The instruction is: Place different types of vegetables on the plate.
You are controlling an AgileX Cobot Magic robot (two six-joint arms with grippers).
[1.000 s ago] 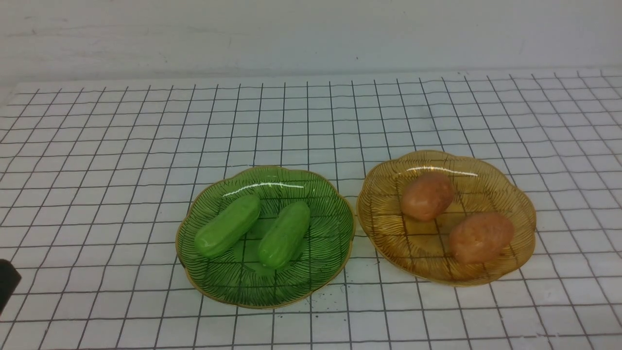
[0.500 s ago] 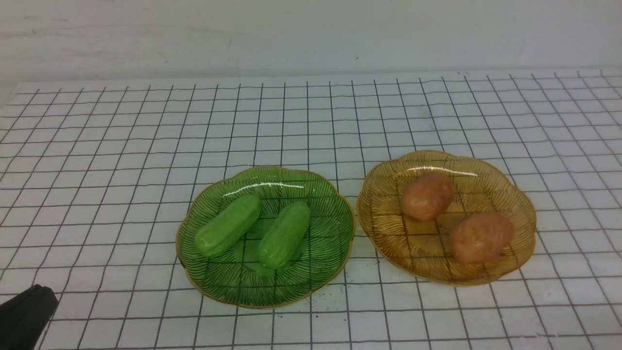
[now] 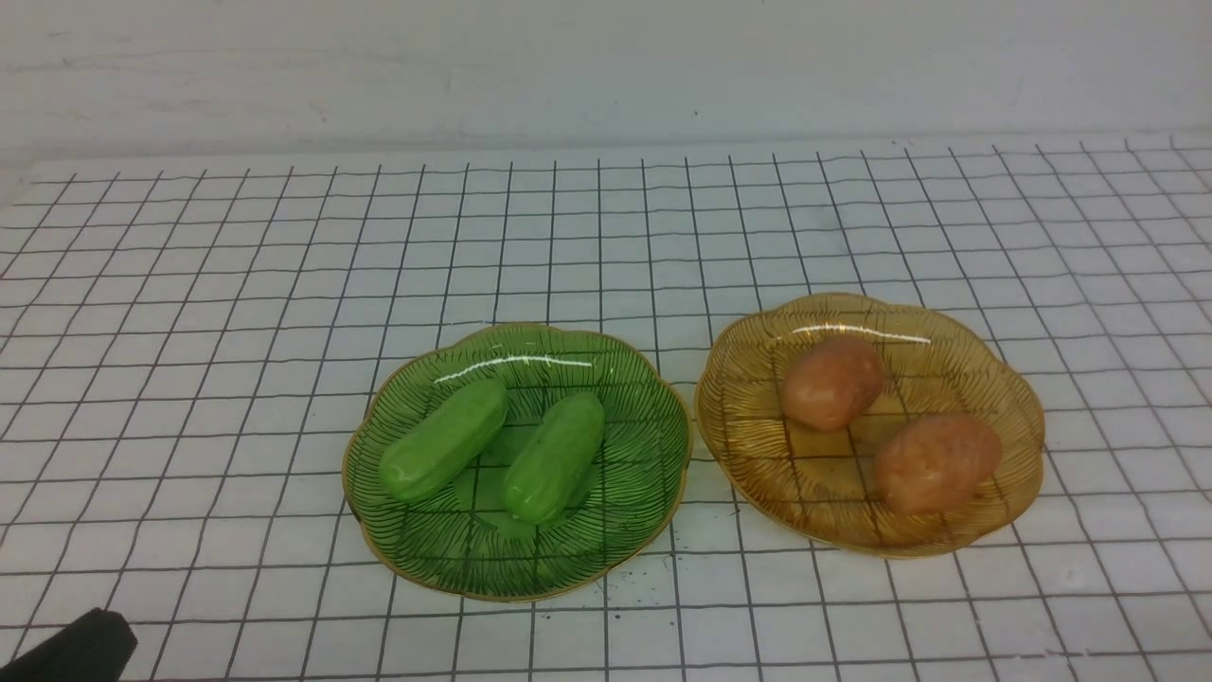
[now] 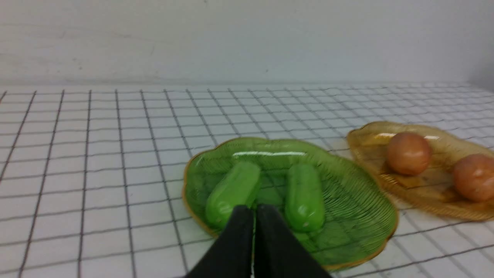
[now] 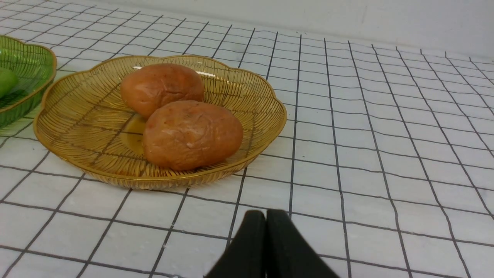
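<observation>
In the front view, two cucumbers (image 3: 443,440) (image 3: 554,457) are seen lying side by side in the green plate (image 3: 653,483) and two potatoes (image 3: 832,383) (image 3: 936,462) in the amber plate (image 3: 748,379), sorted by kind on the bench (image 3: 189,332). In the left wrist view, the left end effector (image 4: 254,210) is closed and empty, aimed at the cucumbers. In the right wrist view, the right end effector (image 5: 266,216) is likewise closed, short of the potatoes.
</observation>
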